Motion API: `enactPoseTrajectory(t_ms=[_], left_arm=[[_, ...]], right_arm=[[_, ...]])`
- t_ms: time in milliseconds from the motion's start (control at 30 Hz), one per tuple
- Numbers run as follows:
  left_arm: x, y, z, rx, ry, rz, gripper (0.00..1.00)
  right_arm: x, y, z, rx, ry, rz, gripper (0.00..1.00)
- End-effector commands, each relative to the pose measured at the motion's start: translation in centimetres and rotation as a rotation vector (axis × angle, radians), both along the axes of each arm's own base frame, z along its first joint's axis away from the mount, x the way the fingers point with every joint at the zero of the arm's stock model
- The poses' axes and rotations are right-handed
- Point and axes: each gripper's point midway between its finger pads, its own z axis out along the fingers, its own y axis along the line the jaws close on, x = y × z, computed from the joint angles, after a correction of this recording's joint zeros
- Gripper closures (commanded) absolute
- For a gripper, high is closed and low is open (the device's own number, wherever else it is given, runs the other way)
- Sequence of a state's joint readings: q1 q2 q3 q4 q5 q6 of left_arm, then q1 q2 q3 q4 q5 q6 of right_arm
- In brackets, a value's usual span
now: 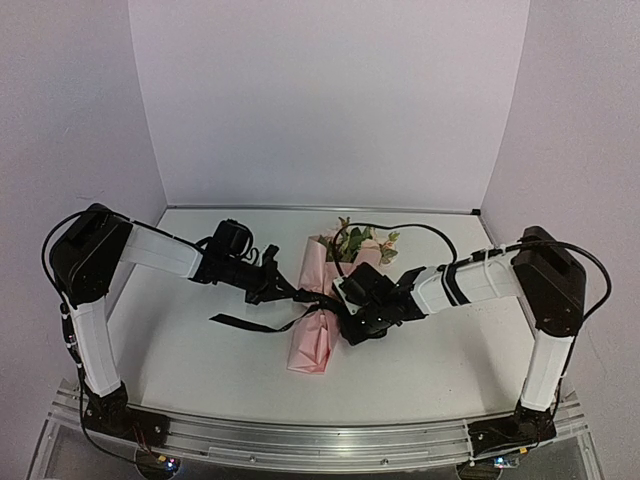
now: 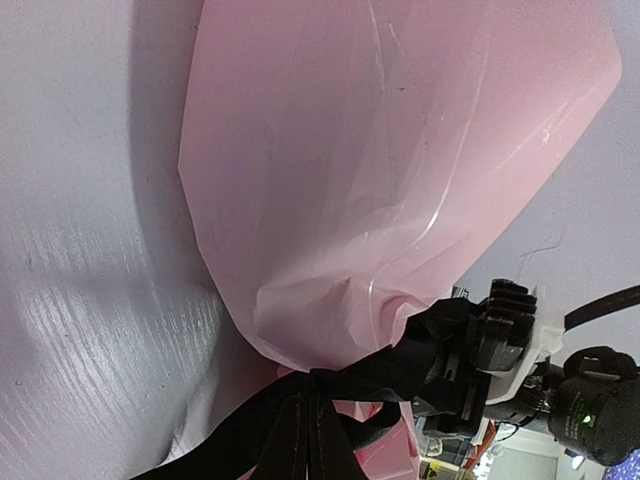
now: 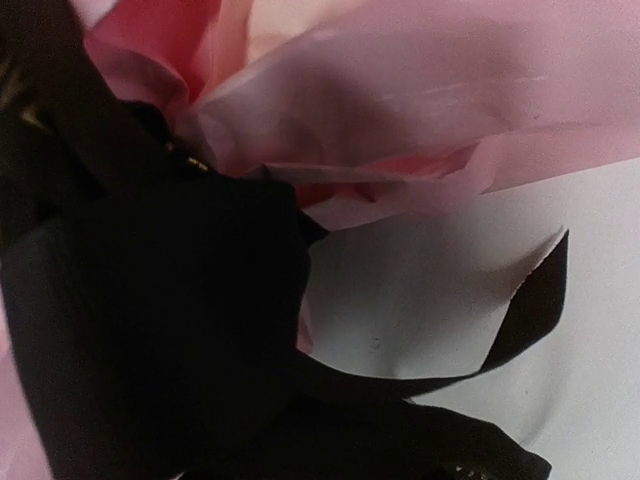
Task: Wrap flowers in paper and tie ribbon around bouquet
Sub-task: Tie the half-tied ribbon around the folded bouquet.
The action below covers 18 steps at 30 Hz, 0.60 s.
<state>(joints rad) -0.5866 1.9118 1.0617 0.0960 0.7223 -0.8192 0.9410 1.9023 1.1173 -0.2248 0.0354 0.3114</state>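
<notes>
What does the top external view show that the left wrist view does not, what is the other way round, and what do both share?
Only the top external view shows the flowers at the far end of the bouquet, the left gripper, and the ribbon tail lying on the table to the left. Only the left wrist view shows the creases in the paper up close and where the ribbon bunches around it. Both show the pink paper, the black ribbon and the right gripper.

The bouquet [image 1: 316, 325] is lying mid-way across the surface [image 1: 430, 365], its flowers [image 1: 362, 243] pointing far. The ribbon [image 1: 248, 322] is crossing its middle, one tail trailing left.
</notes>
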Motion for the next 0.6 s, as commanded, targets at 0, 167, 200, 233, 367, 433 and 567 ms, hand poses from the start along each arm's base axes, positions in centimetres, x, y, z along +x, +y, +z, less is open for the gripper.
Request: enactPoseTrajectory(t_ms=[0,167,200,233,367,433,567], left_arm=[[1.2,-0.6,2.9,-0.046,-0.06,-0.007,1.0],[1.4,-0.1,3.2,-0.034,-0.079,0.01,1.0],[1.5,0.1,3.3,-0.027,-0.087,0.017,1.0],[1.6,0.4,3.4,-0.021,-0.095,0.024,1.0],[1.9,1.4,3.7,0.009,-0.118,0.055,1.0],[2.0,1.8,3.6,0.017,-0.12,0.062,1.0],[2.0,2.7,3.1,0.033,-0.114,0.077,1.0]], right_arm=[[1.8,1.1,1.1,-0.022,-0.107,-0.009,0.71],[2.1,0.2,2.1,-0.043,-0.153,-0.025,0.94],[1.8,-0.1,2.2,-0.044,-0.147,-0.033,0.99],[1.6,-0.3,2.4,-0.037,-0.144,-0.042,1.0],[0.0,-2.0,2.3,-0.025,-0.11,-0.083,1.0],[-0.8,-2.6,2.2,-0.02,-0.09,-0.093,1.0],[-2.3,-3.0,2.0,-0.006,-0.05,-0.094,1.0]])
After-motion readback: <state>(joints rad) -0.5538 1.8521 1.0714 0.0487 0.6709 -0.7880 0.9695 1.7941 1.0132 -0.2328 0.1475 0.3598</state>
